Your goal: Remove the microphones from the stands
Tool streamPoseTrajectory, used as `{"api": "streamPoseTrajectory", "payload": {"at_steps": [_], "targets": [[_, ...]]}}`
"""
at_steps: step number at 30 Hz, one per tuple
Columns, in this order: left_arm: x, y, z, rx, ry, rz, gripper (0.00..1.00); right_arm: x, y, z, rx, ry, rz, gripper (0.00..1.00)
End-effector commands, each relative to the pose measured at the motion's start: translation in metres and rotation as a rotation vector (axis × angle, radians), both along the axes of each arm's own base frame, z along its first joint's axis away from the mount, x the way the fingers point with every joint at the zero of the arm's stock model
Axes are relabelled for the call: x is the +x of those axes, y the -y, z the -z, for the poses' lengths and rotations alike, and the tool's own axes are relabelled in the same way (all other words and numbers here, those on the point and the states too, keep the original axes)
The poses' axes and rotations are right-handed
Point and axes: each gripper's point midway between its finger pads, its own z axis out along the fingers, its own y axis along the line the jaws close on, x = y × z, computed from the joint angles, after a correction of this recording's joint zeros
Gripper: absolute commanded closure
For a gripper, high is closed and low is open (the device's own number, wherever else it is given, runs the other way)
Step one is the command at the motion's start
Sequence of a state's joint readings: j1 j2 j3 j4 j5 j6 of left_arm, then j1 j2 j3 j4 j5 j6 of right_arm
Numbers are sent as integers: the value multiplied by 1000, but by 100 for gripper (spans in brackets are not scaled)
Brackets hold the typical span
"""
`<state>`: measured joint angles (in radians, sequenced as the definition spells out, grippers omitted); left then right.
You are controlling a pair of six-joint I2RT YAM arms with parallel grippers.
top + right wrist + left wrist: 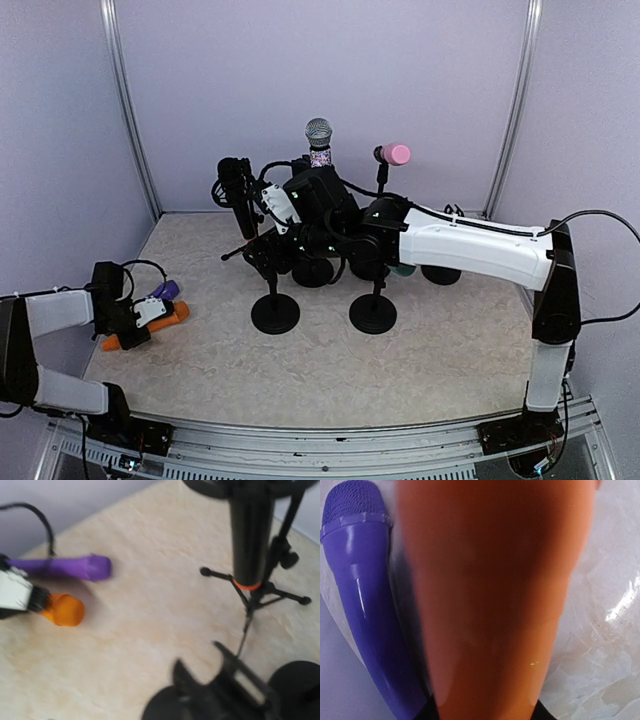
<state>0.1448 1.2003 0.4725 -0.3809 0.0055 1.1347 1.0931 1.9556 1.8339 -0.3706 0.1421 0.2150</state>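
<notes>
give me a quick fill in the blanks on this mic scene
1. The orange mic is gripped by the ___ end effector.
2. The purple mic lies flat on the ___.
3. In the top view, the pink mic stands to the ___ of the silver mic.
Missing words: left; table; right.
</notes>
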Motion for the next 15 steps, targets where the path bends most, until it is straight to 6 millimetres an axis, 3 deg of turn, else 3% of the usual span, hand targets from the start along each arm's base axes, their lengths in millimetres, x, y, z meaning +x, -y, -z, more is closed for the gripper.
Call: {"api": "streamPoseTrajectory", "payload": {"at_steps": [1, 6, 15], "targets": [[7, -4, -5, 3, 37, -15, 53, 20, 5, 6, -41, 27, -12, 14], [-3, 13, -18, -76, 26, 32, 36, 36, 2, 17, -54, 27, -27, 21], [0, 55, -76, -310, 30, 79, 26, 38, -18, 28, -34, 0, -89, 40]]}}
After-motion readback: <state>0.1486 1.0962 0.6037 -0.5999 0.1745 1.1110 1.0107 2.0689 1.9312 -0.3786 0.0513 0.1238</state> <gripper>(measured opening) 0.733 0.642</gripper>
